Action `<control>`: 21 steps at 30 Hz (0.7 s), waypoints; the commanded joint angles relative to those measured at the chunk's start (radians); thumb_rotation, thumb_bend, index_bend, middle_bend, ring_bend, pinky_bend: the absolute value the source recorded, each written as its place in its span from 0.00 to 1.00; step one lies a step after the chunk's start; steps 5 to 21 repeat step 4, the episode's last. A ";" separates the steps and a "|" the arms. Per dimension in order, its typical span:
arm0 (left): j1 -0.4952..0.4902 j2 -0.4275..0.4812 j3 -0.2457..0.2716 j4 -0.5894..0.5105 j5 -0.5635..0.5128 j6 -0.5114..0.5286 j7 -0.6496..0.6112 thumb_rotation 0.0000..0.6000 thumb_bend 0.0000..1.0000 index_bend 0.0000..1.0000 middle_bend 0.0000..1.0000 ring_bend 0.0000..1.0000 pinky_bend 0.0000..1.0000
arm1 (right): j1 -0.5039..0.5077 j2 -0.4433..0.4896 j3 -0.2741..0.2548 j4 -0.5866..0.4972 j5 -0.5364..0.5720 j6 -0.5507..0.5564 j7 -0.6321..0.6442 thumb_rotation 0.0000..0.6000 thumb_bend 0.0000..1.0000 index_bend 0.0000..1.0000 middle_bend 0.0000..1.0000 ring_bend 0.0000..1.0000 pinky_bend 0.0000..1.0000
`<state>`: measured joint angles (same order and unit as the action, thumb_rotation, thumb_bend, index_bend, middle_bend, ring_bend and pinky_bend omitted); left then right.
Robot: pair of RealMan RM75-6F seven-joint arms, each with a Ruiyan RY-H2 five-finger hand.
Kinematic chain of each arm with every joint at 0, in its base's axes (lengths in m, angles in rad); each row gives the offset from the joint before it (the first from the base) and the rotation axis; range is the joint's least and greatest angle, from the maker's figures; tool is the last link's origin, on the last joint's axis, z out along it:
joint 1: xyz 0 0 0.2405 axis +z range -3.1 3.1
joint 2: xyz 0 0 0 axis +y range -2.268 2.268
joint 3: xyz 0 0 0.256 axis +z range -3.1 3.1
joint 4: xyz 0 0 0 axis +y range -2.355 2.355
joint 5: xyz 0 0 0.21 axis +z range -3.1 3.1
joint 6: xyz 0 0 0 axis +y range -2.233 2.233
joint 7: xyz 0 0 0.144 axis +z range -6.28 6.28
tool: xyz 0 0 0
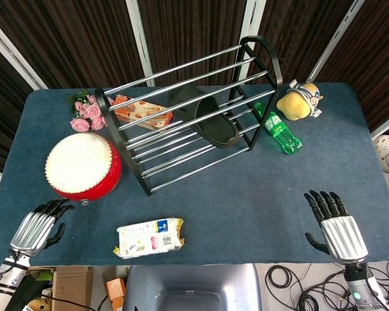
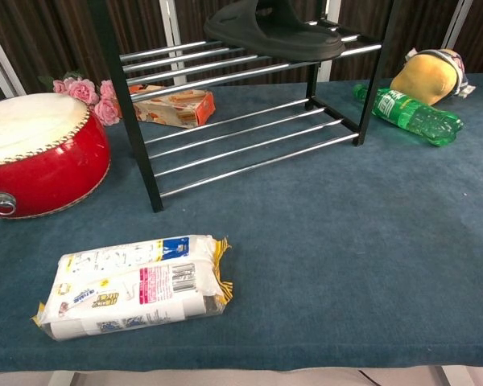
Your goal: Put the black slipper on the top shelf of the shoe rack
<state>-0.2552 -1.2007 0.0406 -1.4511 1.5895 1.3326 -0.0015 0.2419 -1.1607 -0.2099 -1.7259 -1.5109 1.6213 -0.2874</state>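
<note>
1. The slipper (image 1: 203, 116) lies flat across the middle bars of the rack (image 1: 142, 173), upper centre of the head view; neither hand touches it, and it is not yet on the top shelf.
2. Judged by its look, it is light, soft foam, stiff enough to bridge the bars; the strap or sole edge would give the best hold.
3. The right hand (image 1: 335, 228) sits at the lower right, fingers apart, holding nothing.
4. The left hand (image 1: 37, 228) rests at the lower left corner, fingers loosely curled with nothing in them.
5. The worktop (image 1: 246, 201) is open in front of the rack; a drum (image 1: 82, 166), packet (image 1: 149, 237) and bottle (image 1: 279, 132) crowd its sides.
</note>
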 commanded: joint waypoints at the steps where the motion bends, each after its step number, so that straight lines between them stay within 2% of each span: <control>1: 0.002 -0.002 -0.002 0.000 -0.001 0.003 0.003 1.00 0.56 0.30 0.21 0.19 0.36 | -0.021 0.002 0.029 0.028 0.014 -0.025 0.015 1.00 0.16 0.00 0.07 0.05 0.09; 4: 0.004 -0.002 -0.003 0.001 0.000 0.008 0.002 1.00 0.56 0.30 0.21 0.19 0.36 | -0.024 0.001 0.043 0.022 0.014 -0.049 0.009 1.00 0.16 0.00 0.07 0.05 0.09; 21: 0.004 -0.002 -0.003 0.001 0.000 0.008 0.002 1.00 0.56 0.30 0.21 0.19 0.36 | -0.024 0.001 0.043 0.022 0.014 -0.049 0.009 1.00 0.16 0.00 0.07 0.05 0.09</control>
